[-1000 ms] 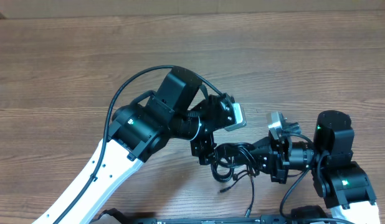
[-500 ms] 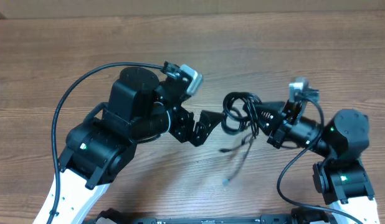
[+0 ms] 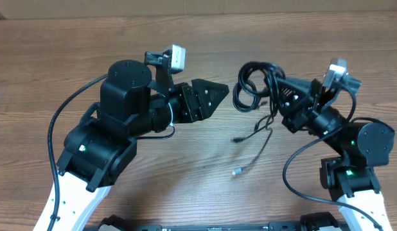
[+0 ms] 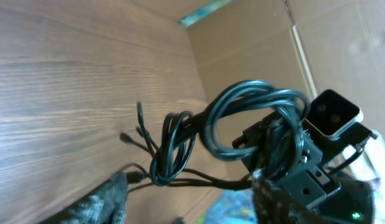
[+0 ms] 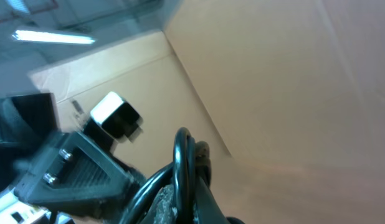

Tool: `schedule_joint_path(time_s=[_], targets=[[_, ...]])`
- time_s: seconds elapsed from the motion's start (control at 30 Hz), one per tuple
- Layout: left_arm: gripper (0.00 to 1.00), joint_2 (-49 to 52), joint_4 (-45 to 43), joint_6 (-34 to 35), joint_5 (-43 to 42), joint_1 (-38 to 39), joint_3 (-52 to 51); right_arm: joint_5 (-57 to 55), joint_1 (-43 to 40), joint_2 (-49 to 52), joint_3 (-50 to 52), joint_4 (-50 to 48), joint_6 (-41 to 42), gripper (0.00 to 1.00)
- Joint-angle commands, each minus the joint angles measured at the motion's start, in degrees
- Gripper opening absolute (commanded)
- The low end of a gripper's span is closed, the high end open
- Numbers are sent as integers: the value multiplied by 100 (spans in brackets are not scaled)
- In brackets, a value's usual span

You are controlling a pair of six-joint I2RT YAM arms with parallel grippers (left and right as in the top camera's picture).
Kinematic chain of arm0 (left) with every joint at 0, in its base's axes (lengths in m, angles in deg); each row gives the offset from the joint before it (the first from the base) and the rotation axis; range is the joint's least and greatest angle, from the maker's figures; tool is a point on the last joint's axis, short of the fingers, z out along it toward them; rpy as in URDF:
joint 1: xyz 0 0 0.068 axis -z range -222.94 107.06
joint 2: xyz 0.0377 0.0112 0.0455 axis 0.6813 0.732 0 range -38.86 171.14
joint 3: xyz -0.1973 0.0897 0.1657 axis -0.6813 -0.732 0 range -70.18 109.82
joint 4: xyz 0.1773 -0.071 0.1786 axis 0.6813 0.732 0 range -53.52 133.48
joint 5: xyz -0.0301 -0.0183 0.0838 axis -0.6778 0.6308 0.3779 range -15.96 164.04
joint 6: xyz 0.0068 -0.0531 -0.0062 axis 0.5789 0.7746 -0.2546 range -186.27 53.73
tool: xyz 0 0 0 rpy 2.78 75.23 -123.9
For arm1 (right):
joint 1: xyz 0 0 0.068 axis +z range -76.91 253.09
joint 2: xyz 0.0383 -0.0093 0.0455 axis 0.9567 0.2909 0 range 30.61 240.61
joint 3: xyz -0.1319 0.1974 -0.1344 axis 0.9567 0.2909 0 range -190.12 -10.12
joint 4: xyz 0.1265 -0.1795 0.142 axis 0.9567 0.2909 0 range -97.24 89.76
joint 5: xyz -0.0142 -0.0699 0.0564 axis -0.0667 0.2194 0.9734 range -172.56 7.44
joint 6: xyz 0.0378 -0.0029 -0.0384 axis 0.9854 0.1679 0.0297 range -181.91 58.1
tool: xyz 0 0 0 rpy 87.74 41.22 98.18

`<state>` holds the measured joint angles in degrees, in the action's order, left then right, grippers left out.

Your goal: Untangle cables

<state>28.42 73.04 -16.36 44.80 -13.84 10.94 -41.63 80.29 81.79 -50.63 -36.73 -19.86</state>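
Observation:
The cables [image 3: 252, 87] are a bunch of thin black cords looped in a knot and held off the table. My right gripper [image 3: 277, 91] is shut on the bunch from the right. Two loose ends hang down, one with a silver plug [image 3: 237, 172] hanging above the wood. My left gripper [image 3: 219, 91] points at the knot from the left, a short gap away. In the left wrist view the cables [image 4: 242, 118] hang ahead of the open left gripper [image 4: 189, 185], and thin strands cross its gap untouched. In the right wrist view a cable loop [image 5: 182, 158] is pinched in the right gripper [image 5: 187, 200].
The wooden table [image 3: 327, 38] stretches behind both arms, with a cardboard wall along its far edge. The left arm's own thick black cable [image 3: 63, 115] arcs out to the left. The right wrist camera [image 4: 332, 115] sits close behind the knot.
The right gripper has carried the bunch up and toward the back of the table. The left gripper has come off the bunch, swung left and back, and its jaws have narrowed.

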Motion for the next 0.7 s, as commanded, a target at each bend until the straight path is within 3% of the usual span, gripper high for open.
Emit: schedule_joint_path(time_s=[0.0,0.37,0.57,0.67], targets=[[58,72,-199,610,-216,-17,42,-144,-9,297,-114,-608,975,4],[57,470,-1043,951,-426,350,42,133,-2,538,-114,-1296,1397,4],[45,710,-1283,953,-372,544,42,437,-2,538,-114,-1504,1506,4],[45,811,-1331,977,-361,544,42,568,-2,535,-114,-1504,1565,4]])
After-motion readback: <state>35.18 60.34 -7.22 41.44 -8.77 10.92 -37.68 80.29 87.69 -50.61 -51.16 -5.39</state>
